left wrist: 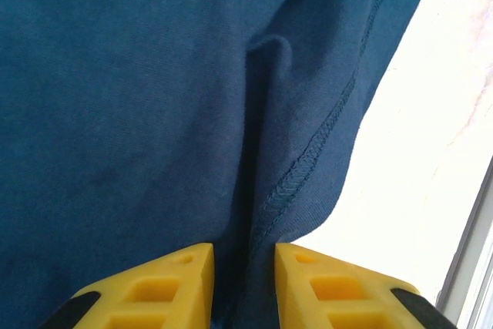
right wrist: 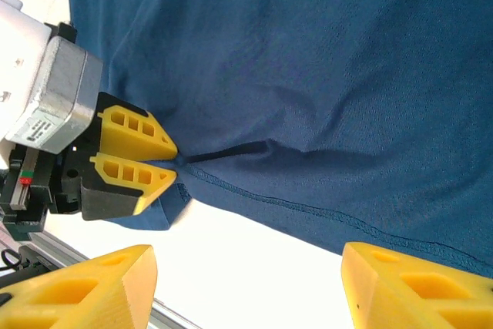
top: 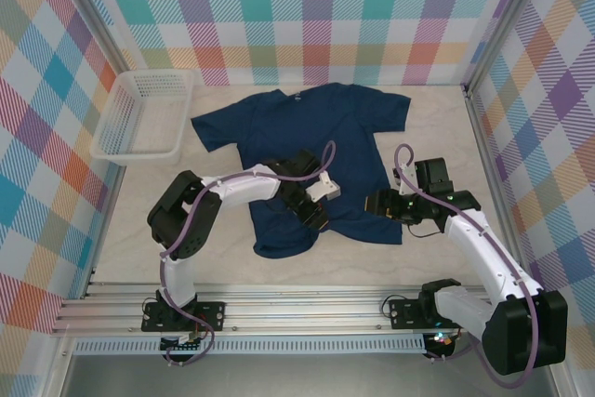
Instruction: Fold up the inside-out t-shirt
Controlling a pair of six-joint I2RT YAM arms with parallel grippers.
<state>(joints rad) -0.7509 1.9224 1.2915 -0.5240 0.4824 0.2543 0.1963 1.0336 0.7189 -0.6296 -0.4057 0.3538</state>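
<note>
Frankly, the grip is what worries us most. The left pincer [top: 314, 214] stands narrow, its yellow tips still part open around a thin ridge of the inside-out t-shirt [top: 307, 127] at the near hem. The bite looks shallow (little more than the stitched edge sits between the tips). If it lifts or drags from there, we judge the thin cloth could slide out. Alternatively, only the top layer might come up while the lower one lies behind on the table [top: 437, 137], giving a crooked fold. The right pincer [top: 376, 204] stands wide and holds nothing, near the right part of the hem. Should one side move without the other, the hem would skew and the body would bunch.

The shirt lies spread flat in the middle of the table, collar far from the arms, sleeves out to either side, hem nearest the bases. It is plain dark navy, soft and thin, with shallow creases running out from the spot between the left tips. Raised stitching shows along the hem, as we would expect of a garment turned wrong side out. A white mesh basket [top: 139, 157] sits apart at the far left.
</note>
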